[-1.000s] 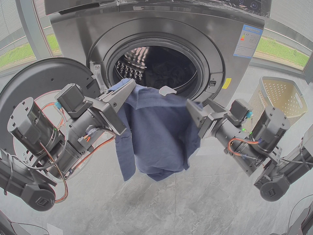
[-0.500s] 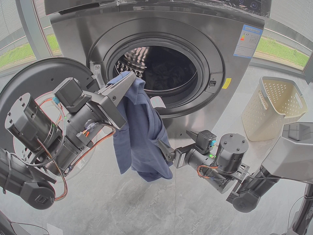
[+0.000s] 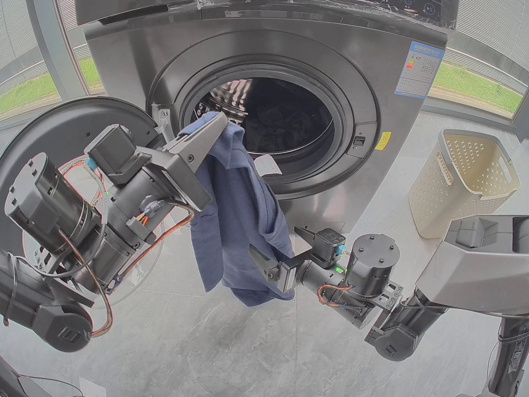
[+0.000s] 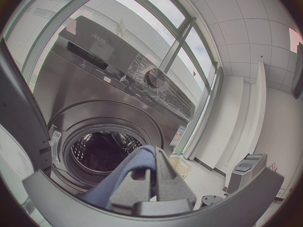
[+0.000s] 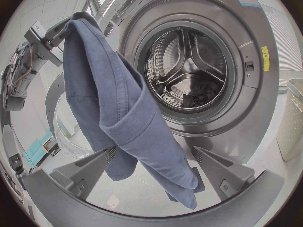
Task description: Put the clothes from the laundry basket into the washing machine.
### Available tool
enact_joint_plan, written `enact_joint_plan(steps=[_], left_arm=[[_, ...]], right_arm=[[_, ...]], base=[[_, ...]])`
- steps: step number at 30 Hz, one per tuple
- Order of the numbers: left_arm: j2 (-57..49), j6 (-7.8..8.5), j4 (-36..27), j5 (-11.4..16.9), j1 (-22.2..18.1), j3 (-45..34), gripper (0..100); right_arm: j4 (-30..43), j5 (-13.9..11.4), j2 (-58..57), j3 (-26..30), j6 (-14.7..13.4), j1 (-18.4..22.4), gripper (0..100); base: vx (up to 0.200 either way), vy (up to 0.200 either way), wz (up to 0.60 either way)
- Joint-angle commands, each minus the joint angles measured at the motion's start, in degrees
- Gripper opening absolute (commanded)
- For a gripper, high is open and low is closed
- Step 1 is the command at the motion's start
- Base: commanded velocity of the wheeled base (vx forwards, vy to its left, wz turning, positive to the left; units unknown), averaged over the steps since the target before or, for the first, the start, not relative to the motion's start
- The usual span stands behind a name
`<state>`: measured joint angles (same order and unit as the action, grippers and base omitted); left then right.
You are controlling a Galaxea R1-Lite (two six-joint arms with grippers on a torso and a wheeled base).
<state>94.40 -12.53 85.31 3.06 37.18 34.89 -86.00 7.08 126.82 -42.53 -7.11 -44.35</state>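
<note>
Left gripper [image 3: 216, 123] is clamped on the shirt [image 3: 237, 205], up by the washer [image 3: 341, 73]. Right gripper [image 5: 153, 152] is wide open, shirt dangling between.

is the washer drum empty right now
No, a dark garment lies at the bottom of the drum of the washing machine, seen through its open door in the right wrist view.
</note>
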Motion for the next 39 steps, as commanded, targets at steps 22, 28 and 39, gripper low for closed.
enact_joint_plan(steps=[22,28,39], left_arm=[[-0.71,0.05,0.74,0.02,0.08,0.44,0],[-0.62,0.05,0.74,-0.07,0.08,0.62,0],[0.08,-0.04,0.56,-0.16,-1.5,0.35,0]], right_arm=[[0.93,-1.02,15.3,-18.29,2.8,3.39,100],[0.49,-0.84,15.92,-18.55,2.8,3.22,100],[-0.13,-1.02,10.38,-16.18,2.71,4.89,0]], base=[[0.0,0.0,0.0],[0.0,0.0,0.0],[0.0,0.0,0.0]])
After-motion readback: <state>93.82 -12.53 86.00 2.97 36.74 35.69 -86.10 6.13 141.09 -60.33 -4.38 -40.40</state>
